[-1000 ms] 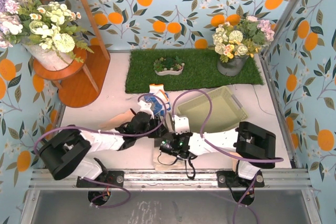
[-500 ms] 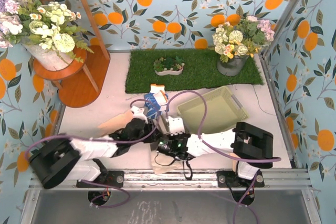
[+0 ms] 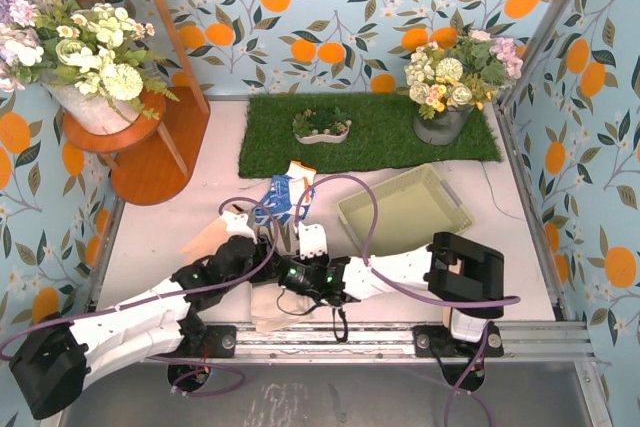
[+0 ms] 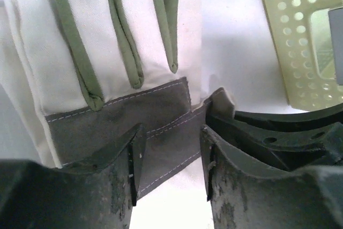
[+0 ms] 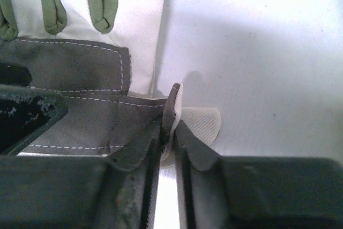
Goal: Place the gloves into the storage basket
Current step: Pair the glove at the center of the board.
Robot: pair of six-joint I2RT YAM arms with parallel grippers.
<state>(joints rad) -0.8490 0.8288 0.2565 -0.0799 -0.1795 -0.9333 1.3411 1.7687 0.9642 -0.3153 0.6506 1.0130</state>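
The grey-and-cream work glove [image 3: 270, 311] lies flat at the table's near edge. It fills the left wrist view [image 4: 107, 68] and shows in the right wrist view [image 5: 80, 68]. My right gripper [image 3: 290, 282] is shut on a raised fold at the glove's edge [image 5: 170, 112]. My left gripper [image 3: 256, 265] is open, its jaws either side of the grey patch [image 4: 170, 151]. A blue-and-white glove with an orange cuff [image 3: 286, 191] and one peach-tan glove [image 3: 205, 237] lie farther back. The pale green storage basket [image 3: 405, 209] stands to the right, its corner also in the left wrist view [image 4: 300, 41].
A green turf mat [image 3: 370, 132] at the back holds a small white dish of plants [image 3: 322, 127] and a flower pot [image 3: 445, 97]. A wooden stand with flowers [image 3: 110, 117] is at the left. Purple cables loop over both arms.
Both grippers and the work glove have slid left along the near edge. The left arm has drawn back toward its base, and more of the peach-tan glove shows.
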